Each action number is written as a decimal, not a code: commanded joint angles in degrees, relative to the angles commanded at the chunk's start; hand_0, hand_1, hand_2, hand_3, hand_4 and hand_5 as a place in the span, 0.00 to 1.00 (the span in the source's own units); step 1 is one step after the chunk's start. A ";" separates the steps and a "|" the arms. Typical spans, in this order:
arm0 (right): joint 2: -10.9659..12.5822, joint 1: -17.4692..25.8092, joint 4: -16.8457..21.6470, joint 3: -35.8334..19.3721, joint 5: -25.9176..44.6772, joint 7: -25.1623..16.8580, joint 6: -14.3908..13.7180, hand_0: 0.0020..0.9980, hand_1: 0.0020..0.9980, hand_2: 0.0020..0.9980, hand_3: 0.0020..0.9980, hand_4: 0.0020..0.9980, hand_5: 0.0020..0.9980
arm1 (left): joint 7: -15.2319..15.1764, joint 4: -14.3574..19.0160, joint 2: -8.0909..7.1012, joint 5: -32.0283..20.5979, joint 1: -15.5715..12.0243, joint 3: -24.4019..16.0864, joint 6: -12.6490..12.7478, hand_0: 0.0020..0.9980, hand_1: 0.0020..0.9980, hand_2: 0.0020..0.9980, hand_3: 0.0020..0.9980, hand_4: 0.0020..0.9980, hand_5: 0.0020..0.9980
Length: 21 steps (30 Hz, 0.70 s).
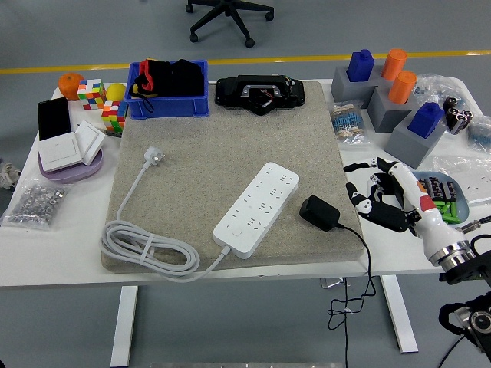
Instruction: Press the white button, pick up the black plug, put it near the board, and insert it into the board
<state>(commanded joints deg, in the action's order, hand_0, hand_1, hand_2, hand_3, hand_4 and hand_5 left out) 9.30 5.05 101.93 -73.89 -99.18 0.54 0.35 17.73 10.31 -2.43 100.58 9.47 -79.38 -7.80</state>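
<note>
- White power strip [256, 208] lies diagonally on a beige mat [207, 146] at the middle of the bench [61, 253]; its white button sits near the strip's front end.
- White cable [142, 249] runs from that end, coils near the mat's front left corner and ends in a white plug [156, 157] lying on the mat.
- Black plug [320, 212] rests on the mat near its front right corner, just beside the strip but not touching it; its black cord [360, 284] hangs over the front edge of the bench.
- Right hand [383, 198] hovers near the right edge of the mat, close to the black plug; fingers [360, 166] are spread and hold nothing.
- Left hand is out of view.
</note>
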 joint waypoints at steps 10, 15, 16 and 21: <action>1.82 -3.72 0.00 7.53 -9.23 2.54 0.91 0.00 0.00 0.03 0.58 0.45 0.00 | 0.03 0.00 0.00 0.16 -0.30 0.00 -0.06 0.69 0.64 0.61 0.64 0.55 0.19; 2.20 -6.19 0.00 12.03 -10.56 4.49 1.34 0.00 0.00 0.03 0.58 0.46 0.00 | 0.03 0.00 0.05 0.25 -0.59 -0.01 -0.10 0.69 0.64 0.61 0.64 0.55 0.19; 2.26 -6.54 -0.10 12.74 -10.52 4.68 1.32 0.00 0.00 0.03 0.58 0.46 0.00 | 0.04 0.00 0.07 0.15 -0.62 0.04 -0.10 0.69 0.64 0.61 0.64 0.55 0.19; 2.12 -8.56 -1.72 15.60 -10.69 5.67 1.10 0.00 0.00 0.04 0.59 0.45 0.00 | 0.02 0.00 0.07 0.01 -0.85 0.19 -0.12 0.69 0.64 0.61 0.64 0.55 0.19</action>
<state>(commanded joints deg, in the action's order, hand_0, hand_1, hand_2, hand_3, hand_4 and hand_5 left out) 11.42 -3.51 100.21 -58.29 -109.87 6.21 1.45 17.75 10.31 -2.36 100.59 8.62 -79.19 -7.92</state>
